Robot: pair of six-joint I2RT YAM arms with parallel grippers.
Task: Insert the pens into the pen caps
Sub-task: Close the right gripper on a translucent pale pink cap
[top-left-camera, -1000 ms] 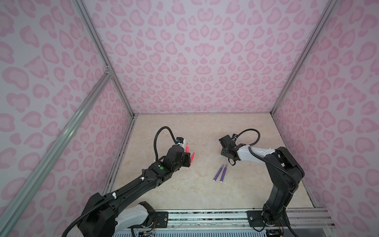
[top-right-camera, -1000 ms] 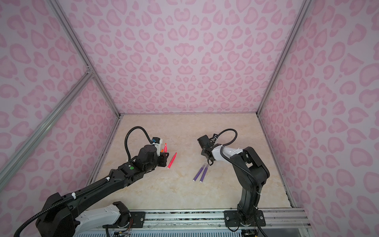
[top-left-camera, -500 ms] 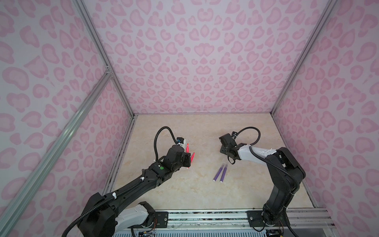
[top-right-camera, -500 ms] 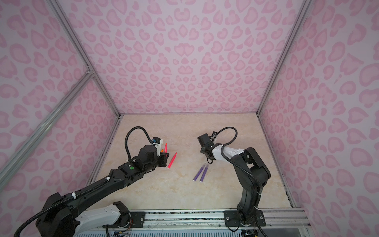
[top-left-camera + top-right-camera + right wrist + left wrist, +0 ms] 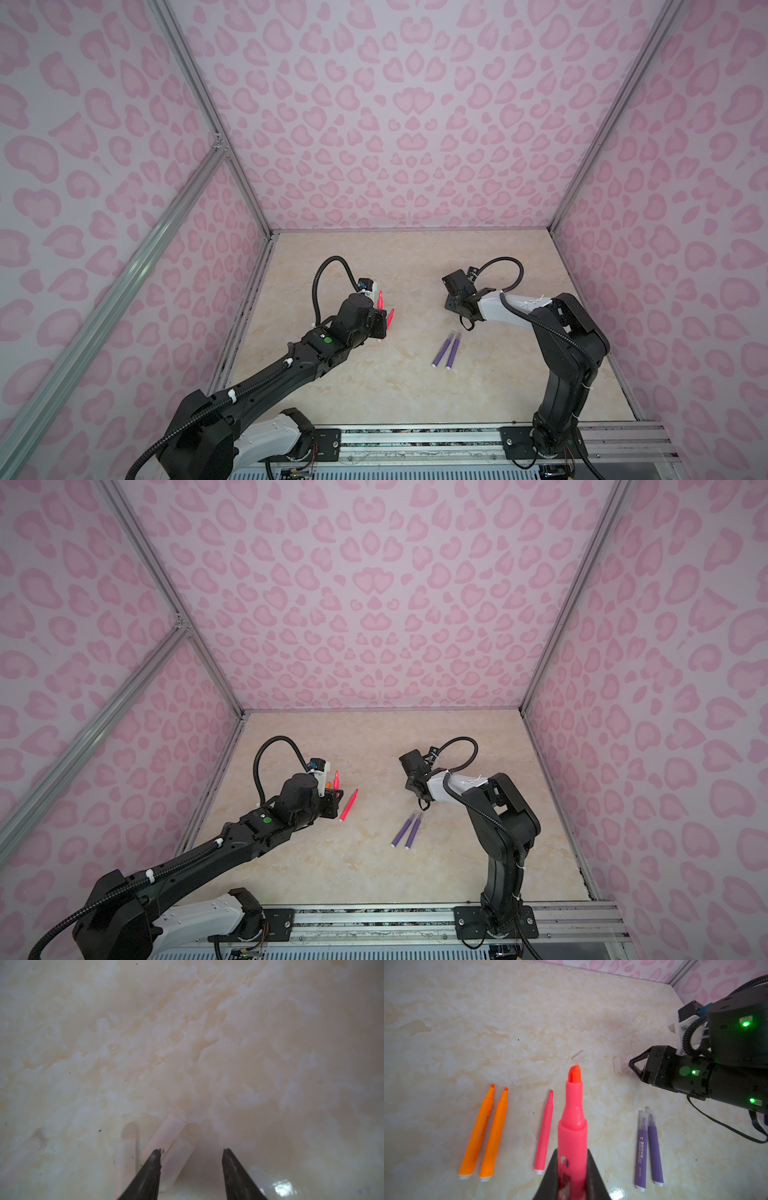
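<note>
My left gripper (image 5: 572, 1154) (image 5: 379, 311) is shut on a pink-red pen (image 5: 573, 1118), whose bare tip points away from it above the table. On the table lie two orange pens (image 5: 477, 1132) (image 5: 494, 1136), another pink-red pen (image 5: 545, 1132) (image 5: 348, 806), and two purple pens (image 5: 641, 1147) (image 5: 449, 351) with clear caps on their tips. Loose pen caps (image 5: 580, 1056) (image 5: 617, 1065) lie farther out. My right gripper (image 5: 192, 1152) (image 5: 451, 308) is open, low over several pale caps (image 5: 167, 1136). One cap (image 5: 180, 1157) lies partly between its fingers.
The marble-patterned table (image 5: 374, 382) is boxed in by pink patterned walls (image 5: 395, 124) at the back and both sides. A metal rail (image 5: 415, 436) runs along the front edge. The right arm's cable (image 5: 726, 1126) hangs near the purple pens.
My right gripper has shifted slightly toward the back and narrowed a little over the caps. The left arm stays still with its pen.
</note>
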